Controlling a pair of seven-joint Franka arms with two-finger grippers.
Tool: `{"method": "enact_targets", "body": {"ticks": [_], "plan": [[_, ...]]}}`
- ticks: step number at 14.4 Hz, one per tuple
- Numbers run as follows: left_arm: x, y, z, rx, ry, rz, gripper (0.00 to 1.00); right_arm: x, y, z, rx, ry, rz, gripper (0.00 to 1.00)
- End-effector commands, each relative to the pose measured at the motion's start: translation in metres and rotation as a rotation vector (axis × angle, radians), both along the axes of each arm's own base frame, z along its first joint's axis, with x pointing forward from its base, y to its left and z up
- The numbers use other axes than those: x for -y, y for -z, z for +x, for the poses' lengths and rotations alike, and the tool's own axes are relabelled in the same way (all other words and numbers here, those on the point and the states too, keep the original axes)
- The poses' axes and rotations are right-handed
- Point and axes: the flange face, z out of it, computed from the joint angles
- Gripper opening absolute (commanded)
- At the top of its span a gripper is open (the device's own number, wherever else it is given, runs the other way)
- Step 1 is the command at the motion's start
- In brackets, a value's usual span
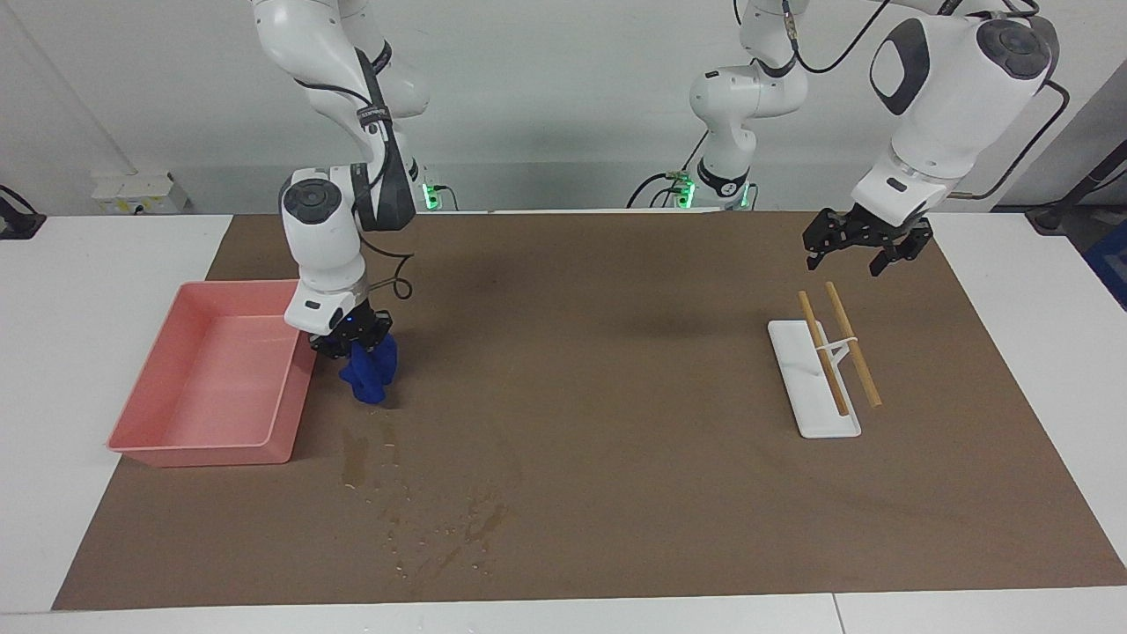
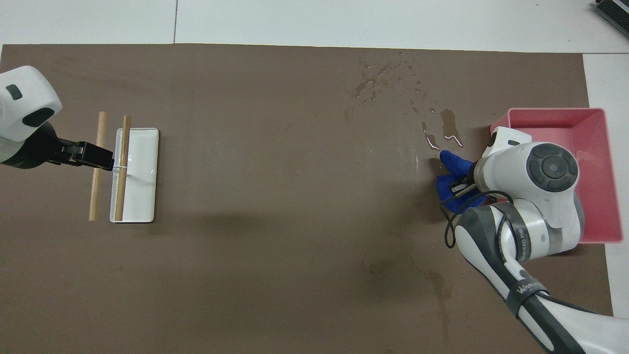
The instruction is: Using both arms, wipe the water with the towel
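My right gripper (image 1: pixel 357 339) is shut on the deep-blue towel (image 1: pixel 370 374), which hangs bunched down to the brown mat beside the pink tray. In the overhead view the towel (image 2: pixel 454 164) shows under the right gripper (image 2: pixel 462 187). The water (image 1: pixel 355 453) lies as dark blotches and droplets just farther from the robots than the towel, and spreads on toward the table's edge (image 2: pixel 366 88). I cannot tell if the towel touches the mat. My left gripper (image 1: pixel 867 246) is open and empty in the air over the wooden sticks; it also shows in the overhead view (image 2: pixel 105 160).
The pink tray (image 1: pixel 202 453) stands at the right arm's end of the mat, its rim (image 2: pixel 597 113) beside the right arm's wrist. A white rack (image 1: pixel 814 414) with two wooden sticks (image 1: pixel 854 348) (image 2: pixel 142 172) lies at the left arm's end.
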Motion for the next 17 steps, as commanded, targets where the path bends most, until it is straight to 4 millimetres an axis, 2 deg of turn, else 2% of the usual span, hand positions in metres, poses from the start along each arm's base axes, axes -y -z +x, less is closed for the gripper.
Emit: {"method": "enact_targets", "body": {"ticks": [1, 3, 6, 7, 10, 12, 15, 17], "plan": [[-0.01, -0.015, -0.014, 0.008, 0.007, 0.015, 1.0, 0.0, 0.024, 0.014, 0.054, 0.015, 0.036, 0.0], [-0.015, -0.012, -0.014, 0.005, 0.001, 0.012, 1.0, 0.0, 0.026, 0.025, 0.072, 0.021, 0.045, 0.0], [-0.013, -0.019, -0.017, 0.002, 0.003, 0.011, 1.0, -0.008, 0.026, 0.05, 0.1, 0.017, 0.058, 0.0], [-0.013, -0.025, -0.02, 0.005, 0.003, 0.011, 1.0, -0.007, 0.024, 0.06, 0.113, 0.021, 0.062, 0.0], [-0.012, -0.048, -0.023, -0.017, 0.011, 0.029, 1.0, -0.011, 0.045, 0.089, 0.114, 0.031, 0.08, 0.0], [-0.016, -0.067, -0.024, -0.016, 0.004, 0.022, 1.0, -0.031, 0.056, 0.099, 0.126, 0.075, 0.104, 0.0], [-0.014, -0.061, -0.023, -0.014, 0.008, 0.023, 1.0, -0.056, 0.052, 0.112, 0.145, 0.085, 0.122, 0.0], [-0.016, -0.062, -0.024, -0.013, 0.004, 0.023, 1.0, -0.062, 0.042, 0.122, 0.157, 0.081, 0.123, 0.0]]}}
